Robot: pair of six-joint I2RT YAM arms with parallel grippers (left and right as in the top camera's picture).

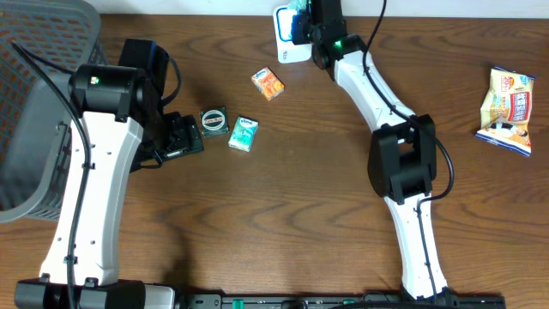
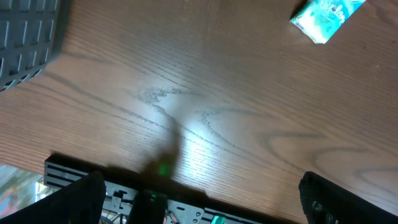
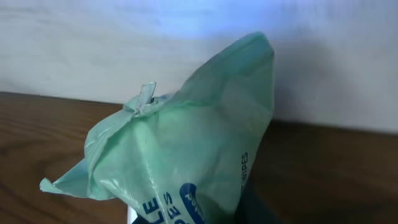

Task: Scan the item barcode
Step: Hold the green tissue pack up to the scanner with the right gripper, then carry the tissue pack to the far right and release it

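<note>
Two arms work over the wooden desk, and only the right one matters for the coming move. The grey basket at the far left corner and the snack bag at the far right edge are both well apart from the action.

The right arm is stretched to the far edge of the desk. There its end effector is pressed together on a green soft pack. Just beside it, on the side toward you, lies a white flat device, which I judge to be the scanner. From above, the pack overlaps its far end, so I cannot tell whether they touch.

In the right wrist view the long axis of the pack runs up and away from the fingers toward a pale surface with a bluish glow. The blue print faces the camera. You cannot see a barcode, so I think you must turn the pack until the code side looks at the device.

The left end effector is spread wide and holds nothing. It hovers near a teal pack and just beside a square dark box. A small orange pack lies between these and the scanner. The left arm is much farther from the scanner than the right.
</note>
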